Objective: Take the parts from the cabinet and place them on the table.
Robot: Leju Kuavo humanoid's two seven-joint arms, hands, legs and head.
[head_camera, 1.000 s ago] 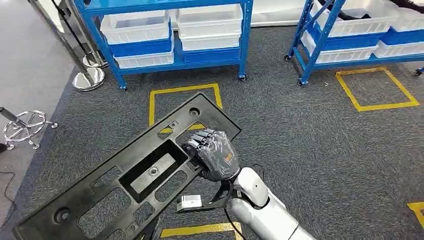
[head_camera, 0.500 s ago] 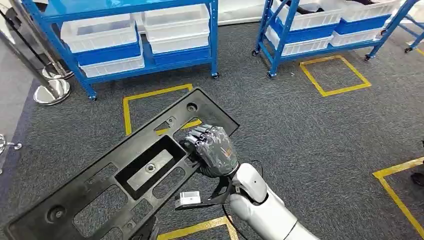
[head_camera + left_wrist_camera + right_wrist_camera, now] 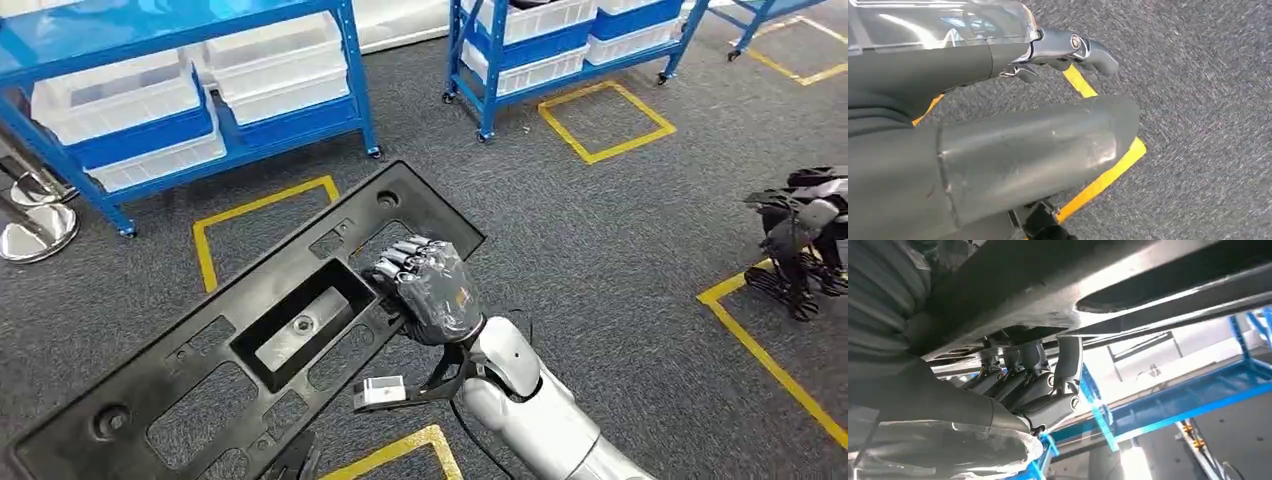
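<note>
A: While the right hand [image 3: 430, 297] grips the long black panel [image 3: 250, 340] by the edge of its rectangular recess, where does that part sit?

B: It is held off the grey carpet [image 3: 600, 260], slanting across the lower left of the head view, with its far end over a yellow floor square [image 3: 262, 205]. From the right wrist view the fingers [image 3: 1020, 385] curl up against the panel's underside [image 3: 1058, 290].

A: And the left hand?

B: In the left wrist view the left hand [image 3: 998, 125] shows its thick thumb and one bent finger above carpet and yellow tape [image 3: 1103, 175]; I cannot tell whether it holds anything.

A: What stands around?

B: Two blue racks [image 3: 350, 60] with white and blue bins [image 3: 120, 100] stand beyond the panel, chrome post bases [image 3: 35, 225] lie at the left, and a dark legged machine [image 3: 800, 230] stands at the right edge, beside another yellow line
</note>
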